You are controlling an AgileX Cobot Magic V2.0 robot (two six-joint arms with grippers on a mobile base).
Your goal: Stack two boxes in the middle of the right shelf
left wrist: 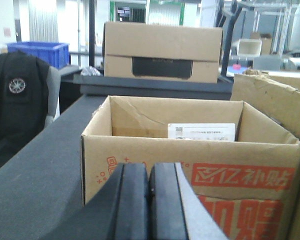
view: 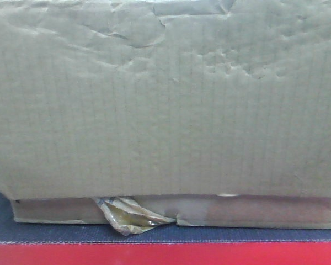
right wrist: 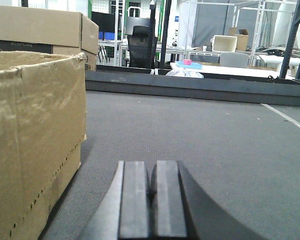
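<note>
place: warehouse-like lab hall | evidence: metal frames (right wrist: 261, 25) upper right; office chair (right wrist: 140, 45) top centre; blue bin (left wrist: 38, 54) upper left

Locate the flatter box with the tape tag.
Front view, bottom edge: the flatter box sits on the dark tabletop, just below the tall dented box.

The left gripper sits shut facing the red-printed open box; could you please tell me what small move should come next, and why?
Probably open the left gripper. Its fingers are pressed together with nothing between them, and the near wall of the red-printed box stands just ahead, so it cannot take that wall until the jaws part.
</note>
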